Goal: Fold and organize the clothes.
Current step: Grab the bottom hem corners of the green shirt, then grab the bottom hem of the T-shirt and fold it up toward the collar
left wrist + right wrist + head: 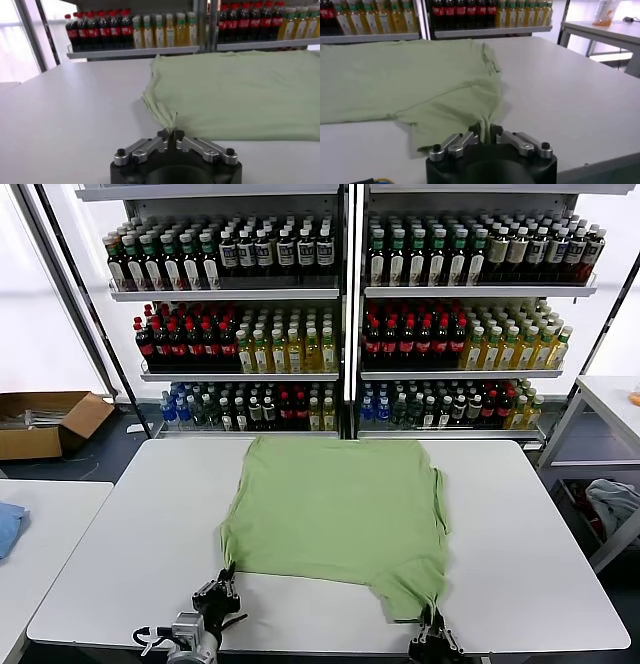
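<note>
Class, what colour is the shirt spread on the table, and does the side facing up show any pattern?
Light green, plain: the shirt shows best in the head view.

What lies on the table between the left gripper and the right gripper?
The near side of the green shirt: the left gripper and right gripper each pinch a corner. The head view shows nothing else there.

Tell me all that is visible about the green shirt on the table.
The shirt is light green, soft, thin fabric, lying mostly flat on the white table with its plain side up. A short sleeve shows at the near right corner. Its near edge is wrinkled and pulled toward the robot at two corners: the left gripper is shut on the near left corner and the right gripper is shut on the near right corner, where the cloth bunches into a point.
</note>
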You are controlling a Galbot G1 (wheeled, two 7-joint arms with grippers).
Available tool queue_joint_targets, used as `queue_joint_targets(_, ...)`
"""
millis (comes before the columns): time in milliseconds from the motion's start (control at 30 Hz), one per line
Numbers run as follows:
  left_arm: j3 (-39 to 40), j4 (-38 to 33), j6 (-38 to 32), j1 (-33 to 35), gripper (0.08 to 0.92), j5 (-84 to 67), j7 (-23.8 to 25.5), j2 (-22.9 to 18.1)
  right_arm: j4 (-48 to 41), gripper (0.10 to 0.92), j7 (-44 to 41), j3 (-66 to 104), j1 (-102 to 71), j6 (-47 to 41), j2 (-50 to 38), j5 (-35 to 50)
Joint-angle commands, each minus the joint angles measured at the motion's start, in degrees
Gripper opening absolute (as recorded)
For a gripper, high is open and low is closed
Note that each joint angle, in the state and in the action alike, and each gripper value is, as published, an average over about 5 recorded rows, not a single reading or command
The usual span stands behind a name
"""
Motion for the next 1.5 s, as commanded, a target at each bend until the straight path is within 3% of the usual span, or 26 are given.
queue_joint_targets(33, 0.1, -0.7, -4.7, -0.2, 0.087, -1.1, -0.7, 0.0, 1.2, 0.113, -1.3, 0.4, 0.0, 0.4, -0.3, -0.1)
queue_joint_targets(267, 0.6, -3.5, -13.1, -0.6, 0.084, -2.2, -1.1, 0.0, 4.8, 0.113, -4.8, 1.4, 1.9, 1.4, -0.5, -0.3)
queue_joint_targets(467, 1.3, -3.6, -16.2, -2.7, 0.084, -5.2, -0.3, 0.2, 5.2, 0.113, -7.2, 2.2, 6.3, 2.3, 0.2, -0.5)
queue_joint_targets(1000, 1.5, 9.8, -15.4, -17.8, 0.084, -11.5, -2.3, 0.5, -10.5, 0.113, -9.1, 3.7, 32.5, 0.8, -1.2, 2.5)
queue_joint_targets(1500, 2.4, 16.1, -11.6, -21.3, 0.084, -12.5, -2.5, 0.0, -23.6, 0.113, -10.2, 0.5, 43.9, -3.4, -4.1, 8.0)
